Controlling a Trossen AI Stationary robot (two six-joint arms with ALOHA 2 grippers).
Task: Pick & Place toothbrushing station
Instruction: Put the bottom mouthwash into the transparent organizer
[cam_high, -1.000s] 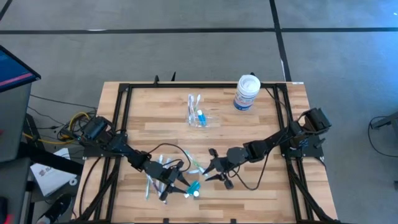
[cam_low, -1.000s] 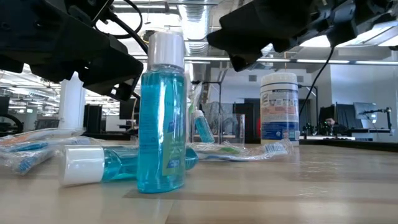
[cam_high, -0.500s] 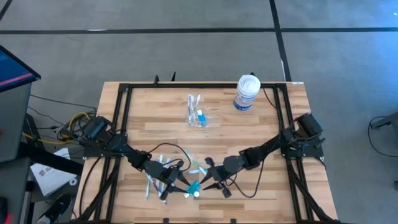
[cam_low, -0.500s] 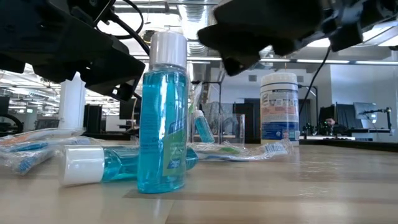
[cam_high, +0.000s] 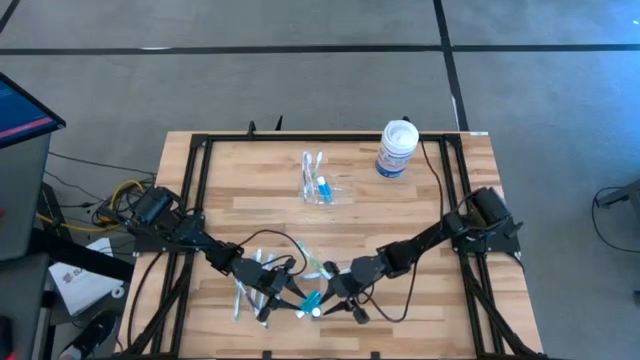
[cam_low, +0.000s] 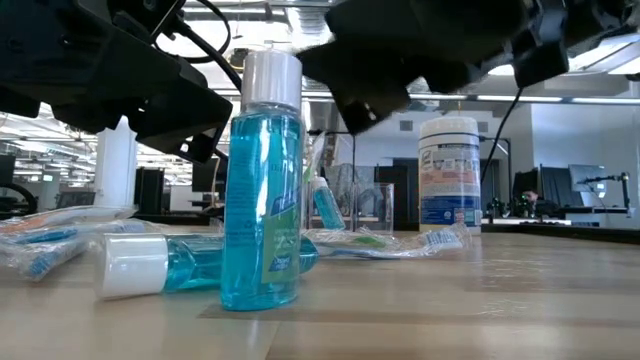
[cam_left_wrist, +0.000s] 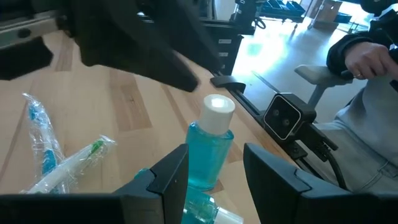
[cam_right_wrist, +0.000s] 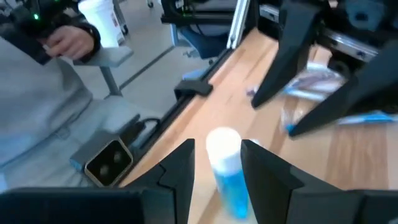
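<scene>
On the wooden surface (cam_high: 400, 215), the clear plastic organizer (cam_high: 322, 188) stands near the far middle, well apart from both arms, with a couple of toothbrushes and a small blue item upright in its compartments; in the low view it shows only as a faint clear box behind the bottles (cam_low: 372, 207). Beside the far right corner stands a white jar (cam_high: 396, 149) with a blue label, whose writing is too small to read. At the near edge both arms meet over an upright bottle of blue mouthwash (cam_low: 261, 190) with a white cap; its label carries green and white print that cannot be read. A second blue bottle (cam_low: 165, 265) lies on its side just beside it, and wrapped toothbrushes (cam_low: 385, 242) lie scattered around. The left claw (cam_left_wrist: 214, 168) has its two dark fingers spread apart on either side of the upright bottle, with a gap showing between fingers and bottle. The right claw (cam_right_wrist: 216, 167) comes from the opposite side, its fingers also spread, the white cap standing between them without visible contact. A person in grey sleeves sits beyond the surface's edge (cam_left_wrist: 367, 112), one hand on a dark controller
</scene>
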